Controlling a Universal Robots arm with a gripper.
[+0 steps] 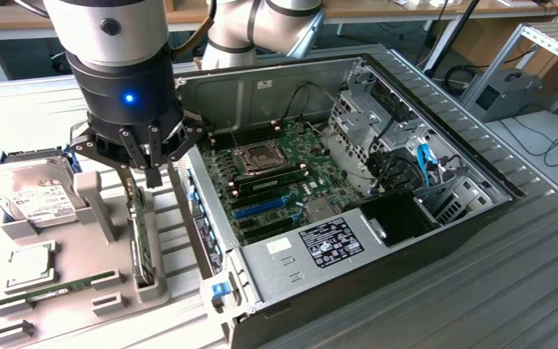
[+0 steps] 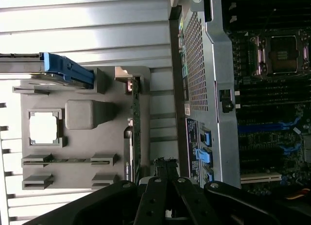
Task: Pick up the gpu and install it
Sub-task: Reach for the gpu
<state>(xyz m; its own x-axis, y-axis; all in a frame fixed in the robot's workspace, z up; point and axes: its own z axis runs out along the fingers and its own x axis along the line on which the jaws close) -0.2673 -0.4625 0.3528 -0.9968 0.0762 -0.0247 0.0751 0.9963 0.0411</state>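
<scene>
First, the exterior view. The gripper [image 1: 153, 178] hangs with its tip down over a grey holder [image 1: 85, 240] that stands on the exterior view's left, beside an open computer case [image 1: 240, 94]. Its fingers are pressed together and they pinch nothing. The gpu [image 1: 142, 243] stands on its long edge in a slot of the holder, on the side nearest the case. The fingertips are higher up than this card and off to its case side. Further to the exterior view's left, a hard drive [image 1: 32, 196] with a white label leans in the same holder. A square processor chip [image 1: 29, 263] and a narrow memory stick [image 1: 56, 287] lie near it. Inside the case the motherboard [image 1: 289, 167] lies uncovered.

Next, the wrist view. The closed gripper [image 2: 165, 163] points toward the holder [image 2: 112, 147]. The gpu [image 2: 136, 123] shows as a thin green line, upright in its slot. The fingertips sit slightly off this line, between the card and the perforated wall of the case [image 2: 197, 64]. The motherboard [image 2: 272, 113] shows beyond that wall.
</scene>
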